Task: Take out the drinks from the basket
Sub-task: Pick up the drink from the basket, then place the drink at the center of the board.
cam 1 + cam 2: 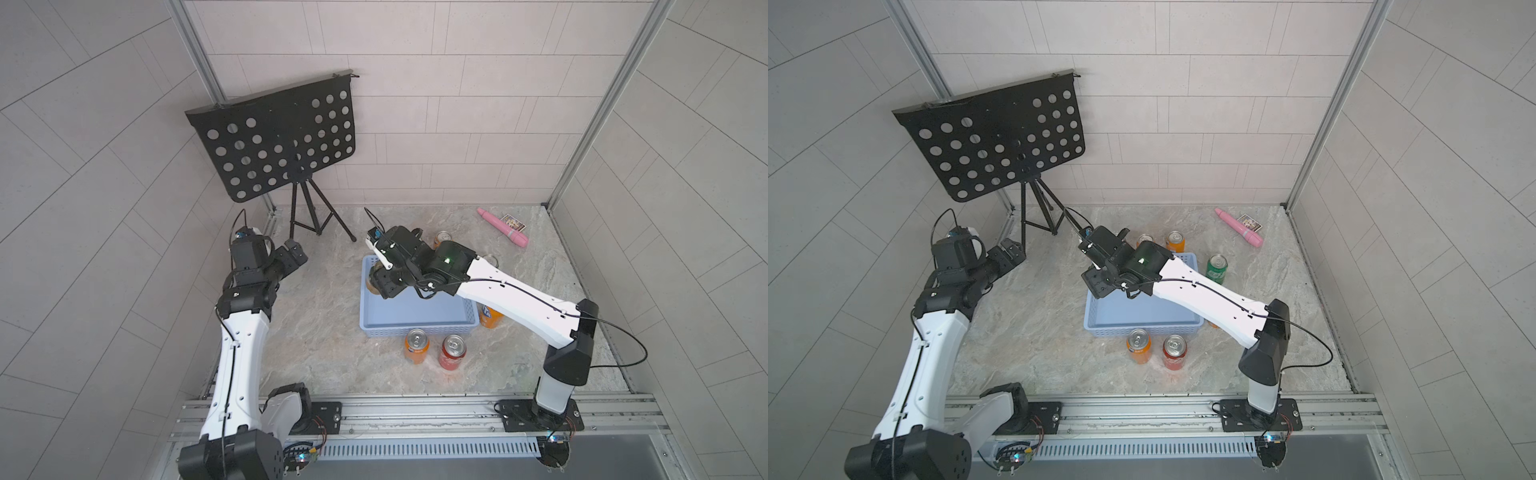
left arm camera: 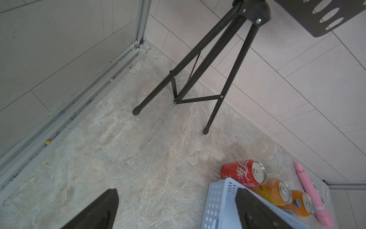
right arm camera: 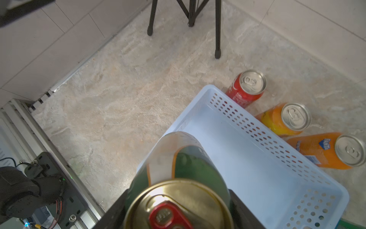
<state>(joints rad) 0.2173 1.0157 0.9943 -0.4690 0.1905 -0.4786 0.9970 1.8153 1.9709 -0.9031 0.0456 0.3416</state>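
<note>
My right gripper (image 3: 178,208) is clamped tight on the gold-topped can (image 3: 188,164), a dark green one with a red pull tab. One finger presses each side of its body just under the rim. From above, the right gripper (image 1: 384,286) sits over the far left corner of the basket (image 1: 415,328). I cannot tell whether the can's base touches the basket floor or hangs just above it. What shows of that floor is plain blue.

The other drinks stand upright on the bench (image 1: 324,332) around the basket. At its near side an orange can (image 1: 416,345) and a red can (image 1: 453,351) stand side by side, just beside the wall. Along its far side, in my right wrist view, a far red can (image 3: 247,87) and two far orange cans (image 3: 287,119) stand in a row close to the lattice wall. At its right side stands a green can (image 1: 1217,268). Nearer my base on that side is a side orange can (image 1: 490,316), half hidden under my right arm.

My left gripper (image 1: 297,254) hangs off to the left near the feet of the stand (image 1: 274,141), well apart from the basket. Its fingers (image 2: 99,210) are spread wide and hold nothing.

A pink stick (image 1: 503,227) lies near the bench's back right corner.
</note>
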